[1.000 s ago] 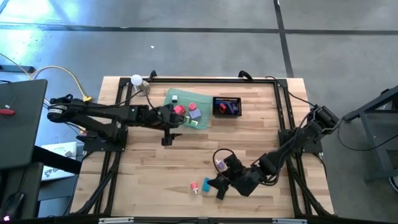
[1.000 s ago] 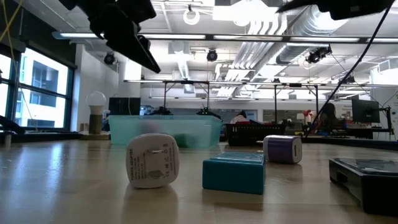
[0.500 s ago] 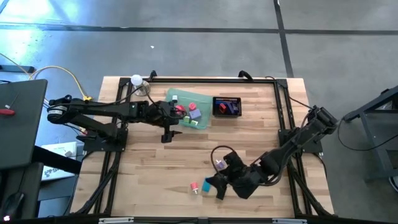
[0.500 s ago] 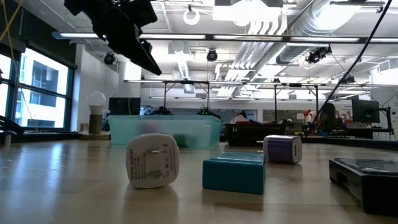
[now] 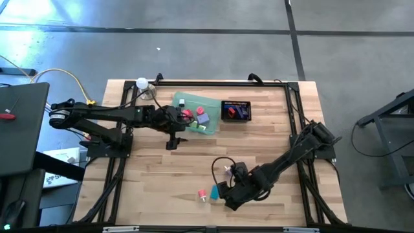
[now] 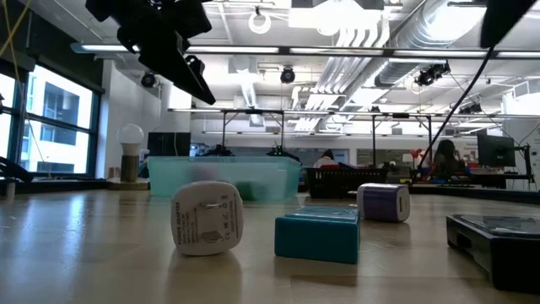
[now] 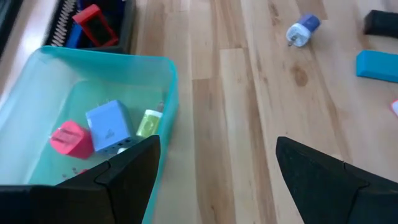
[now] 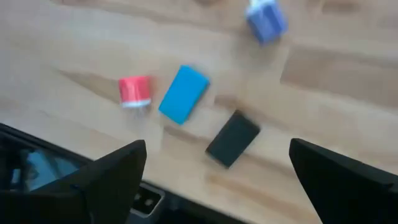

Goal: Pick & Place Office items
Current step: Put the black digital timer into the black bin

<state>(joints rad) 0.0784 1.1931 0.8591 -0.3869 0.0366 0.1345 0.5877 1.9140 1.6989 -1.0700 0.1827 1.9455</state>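
Four small items lie on the wood near the table's near edge: a red-and-white piece (image 8: 135, 90), a teal block (image 8: 183, 93), a black block (image 8: 233, 138) and a purple-and-white plug (image 8: 266, 22). My right gripper (image 5: 229, 196) hangs open above them, and the black block lies just ahead of the gap between its fingers. The translucent green tray (image 7: 168, 81) holds a pink (image 7: 70, 138), a blue (image 7: 109, 126) and a green (image 7: 148, 123) piece. My left gripper (image 5: 173, 137) hovers open beside the tray's near side.
The black mesh basket (image 5: 236, 110) stands right of the tray with red and blue pieces inside. A white bulb (image 5: 141, 83) sits at the far left corner. Bare wood lies between the tray and the scattered items. A black cable (image 5: 217, 166) loops by the right arm.
My right arm has reached further, carrying its open gripper a little toward the table's left and near edges, over the scattered items. My left gripper has stayed where it was. The items have not moved.
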